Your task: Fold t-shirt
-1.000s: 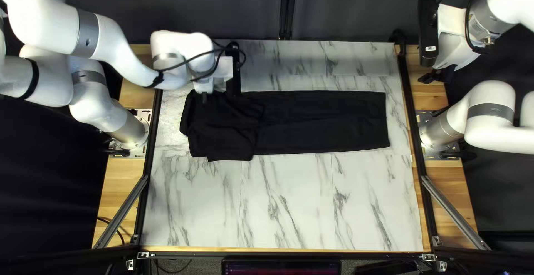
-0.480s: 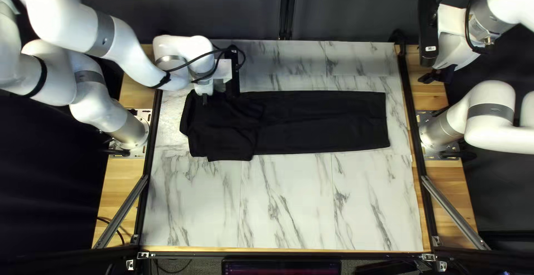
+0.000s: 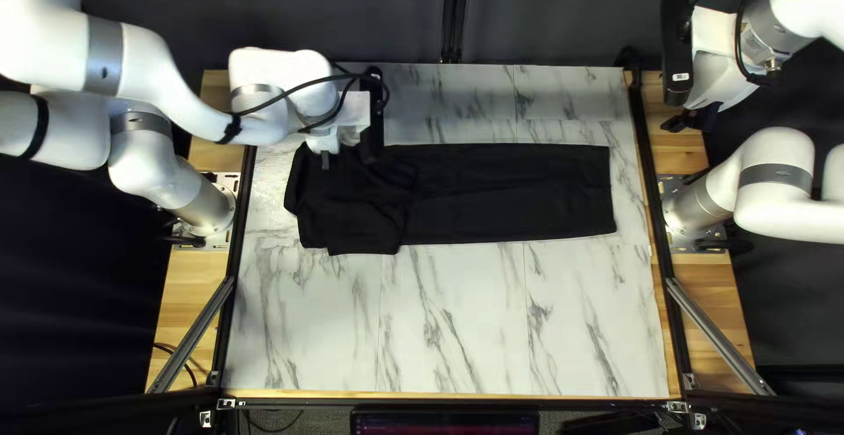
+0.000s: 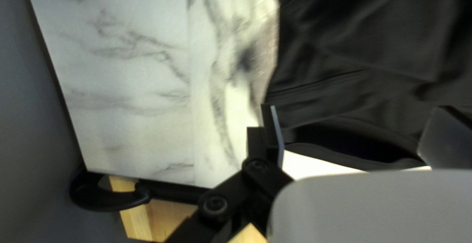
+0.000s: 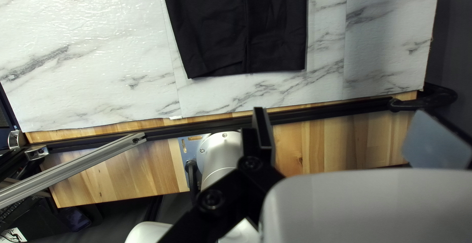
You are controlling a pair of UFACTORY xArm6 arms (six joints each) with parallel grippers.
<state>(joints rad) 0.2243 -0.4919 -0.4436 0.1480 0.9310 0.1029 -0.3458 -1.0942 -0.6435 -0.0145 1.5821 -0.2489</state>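
Left claw and right claw gape, and a too-low left pass could drag the rumpled black cloth askew, centre-left of the top left view!

Black cloth garment: lengthwise across the white, grey-veined, marble-patterned tabletop, rumpled toward the left, flatter toward the right
Black left gripper: over the garment's rumpled end
Black right gripper: toward the view's right, well apart from the garment
Dark cloth curtain: behind the tabletop's far edge
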